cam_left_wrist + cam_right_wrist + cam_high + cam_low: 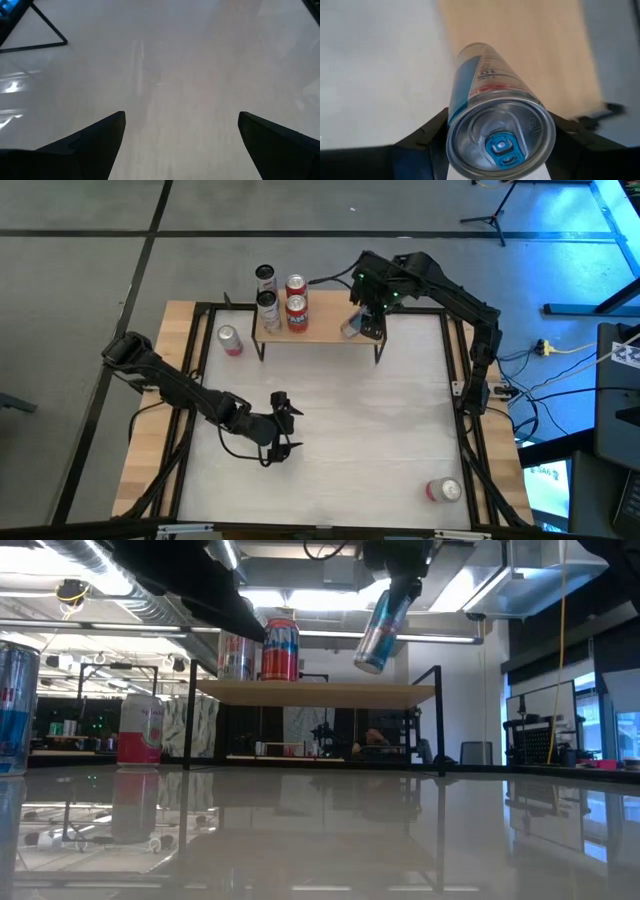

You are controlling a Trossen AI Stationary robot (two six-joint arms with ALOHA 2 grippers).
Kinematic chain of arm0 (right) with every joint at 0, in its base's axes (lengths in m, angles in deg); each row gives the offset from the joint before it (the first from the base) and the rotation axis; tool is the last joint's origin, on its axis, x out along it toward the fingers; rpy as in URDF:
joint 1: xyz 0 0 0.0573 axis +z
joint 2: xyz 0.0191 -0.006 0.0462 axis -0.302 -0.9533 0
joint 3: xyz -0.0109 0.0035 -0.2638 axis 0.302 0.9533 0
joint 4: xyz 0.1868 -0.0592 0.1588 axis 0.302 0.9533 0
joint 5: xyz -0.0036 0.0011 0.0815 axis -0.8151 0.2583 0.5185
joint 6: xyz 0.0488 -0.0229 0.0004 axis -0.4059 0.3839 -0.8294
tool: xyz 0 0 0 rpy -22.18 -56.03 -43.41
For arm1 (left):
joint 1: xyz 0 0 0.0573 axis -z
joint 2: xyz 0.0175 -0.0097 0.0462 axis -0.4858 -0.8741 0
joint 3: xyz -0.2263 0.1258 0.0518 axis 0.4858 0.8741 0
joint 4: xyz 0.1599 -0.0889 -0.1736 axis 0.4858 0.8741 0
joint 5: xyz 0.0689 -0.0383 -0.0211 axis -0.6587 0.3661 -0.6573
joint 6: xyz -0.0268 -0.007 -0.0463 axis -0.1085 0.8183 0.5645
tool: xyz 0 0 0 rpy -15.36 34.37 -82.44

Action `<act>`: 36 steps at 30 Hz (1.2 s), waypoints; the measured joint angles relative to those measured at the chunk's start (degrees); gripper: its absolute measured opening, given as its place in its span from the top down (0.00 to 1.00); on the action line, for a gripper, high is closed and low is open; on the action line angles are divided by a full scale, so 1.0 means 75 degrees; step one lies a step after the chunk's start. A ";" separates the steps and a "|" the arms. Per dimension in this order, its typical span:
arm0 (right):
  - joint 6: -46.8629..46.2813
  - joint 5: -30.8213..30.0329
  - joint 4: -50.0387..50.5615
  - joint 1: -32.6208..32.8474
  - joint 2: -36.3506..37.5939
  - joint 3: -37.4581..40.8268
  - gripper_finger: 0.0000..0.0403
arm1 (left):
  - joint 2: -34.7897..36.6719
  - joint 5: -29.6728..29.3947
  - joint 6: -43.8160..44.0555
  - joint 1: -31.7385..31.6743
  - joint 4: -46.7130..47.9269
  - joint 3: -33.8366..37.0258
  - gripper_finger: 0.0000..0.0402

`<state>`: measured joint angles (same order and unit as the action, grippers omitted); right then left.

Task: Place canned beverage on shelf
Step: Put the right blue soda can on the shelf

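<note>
1. White worktop (340, 430) with a light wooden edge and a black frame, on a grey floor; the low view looks into a workshop room with ceiling lights behind.
2. Shelf (325, 327) stands at the far side of the worktop: wooden top board on thin black legs.
3. Right hand (362, 323) is over the right end of the shelf board, clenched on a slim blue-and-silver can (381, 628).
4. That can is tilted, its lower end above the board and not touching it in the low view; the right wrist view shows its top and blue tab (501, 148) pointing at the camera, between the two fingers.
5. Two cans already stand upright on the left part of the shelf: a red can (297, 314) and a silver can (267, 308) just beside it.
6. Two more cans show just behind those in the high view, red (295, 285) and silver (264, 277); cannot tell what they stand on.
7. Pink can (229, 340) stands on the worktop, just left of the shelf.
8. Another red can (443, 491) stands near the front right corner, well apart from the shelf.
9. Left hand (281, 423) waits low over the front left of the worktop, fingers (95, 142) spread wide, holding nothing.
</note>
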<state>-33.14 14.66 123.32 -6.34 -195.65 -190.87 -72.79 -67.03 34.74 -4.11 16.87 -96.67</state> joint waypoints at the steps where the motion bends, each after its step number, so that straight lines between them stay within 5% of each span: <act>1: -0.0004 0.0256 -0.0030 0.0052 0.0000 0.0000 0.42 | 0.0000 -0.0001 0.0000 -0.0032 -0.0001 0.0000 0.06; 7: 0.0008 0.1005 -0.0476 0.0864 -0.0017 0.0003 0.42 | 0.0000 0.0008 0.0044 -0.0011 0.0000 0.0000 0.06; 14: 0.0000 0.0794 -0.0848 0.2062 -0.0138 0.0200 0.42 | 0.0000 0.0015 0.0250 0.0254 0.0000 0.0000 0.06; 27: -0.0019 0.0113 -0.2741 0.2544 -0.0160 0.3263 0.42 | 0.0000 -0.0105 0.1441 0.0447 0.0878 0.0003 0.06; 36: -0.0042 0.0117 -0.3674 0.2544 -0.0160 0.4386 0.42 | 0.0000 -0.0400 0.1632 0.0447 0.1067 0.0003 0.06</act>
<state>-33.46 15.54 95.76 12.74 -196.85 -157.98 -72.79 -70.03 46.98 -0.75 24.87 -96.65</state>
